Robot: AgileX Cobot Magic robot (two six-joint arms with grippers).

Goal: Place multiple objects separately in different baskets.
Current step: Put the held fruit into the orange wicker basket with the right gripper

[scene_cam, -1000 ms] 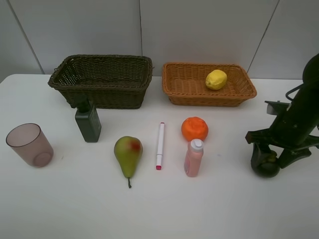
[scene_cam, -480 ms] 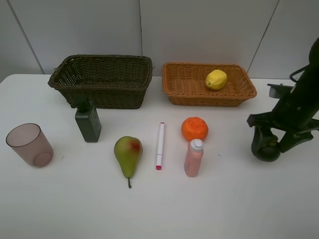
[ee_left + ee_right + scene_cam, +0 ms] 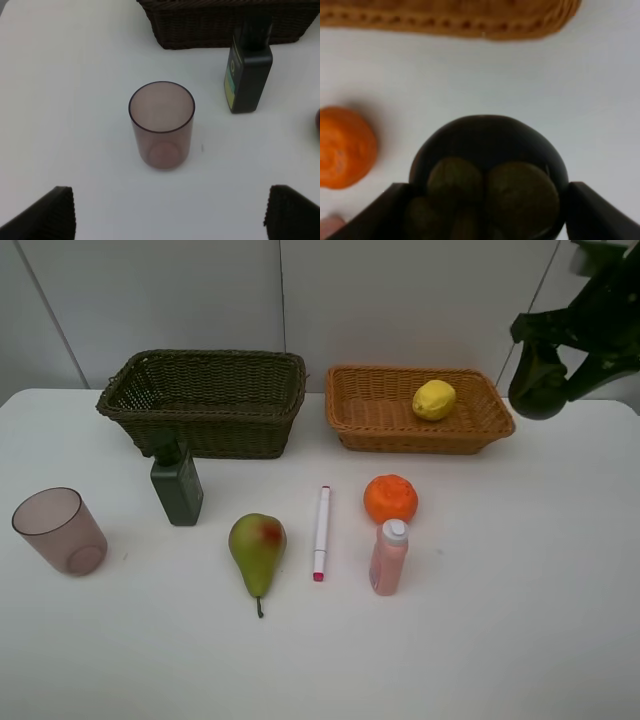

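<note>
Your right pincer (image 3: 546, 368) clasps the mangosteen (image 3: 538, 392) high, just outside the tan basket (image 3: 420, 442); release early and it hits the desk (image 3: 500, 640) and rolls. Your left pincer (image 3: 170, 215) hangs spread wide, empty.

1. Dark olive-brown basket (image 3: 220, 435): deep rectangular wicker, rear left of the table.
2. Orange-tan basket (image 3: 400, 440): shallower, just right of the dark one, apart from it. It holds the yellow lemon (image 3: 434, 400).
3. Dark mangosteen (image 3: 538, 395): clamped in the right claw (image 3: 487, 210), aloft, right of the tan basket.
4. Orange (image 3: 390, 498): on the table in front of the tan basket.
5. Pink bottle (image 3: 388, 558): upright, just in front of the orange.
6. White-pink marker (image 3: 321, 533): lying flat between bottle and pear (image 3: 258, 548).
7. Dark green bottle (image 3: 177, 488): upright, close to the dark basket.
8. Mauve cup (image 3: 58, 530): upright, far left.
</note>
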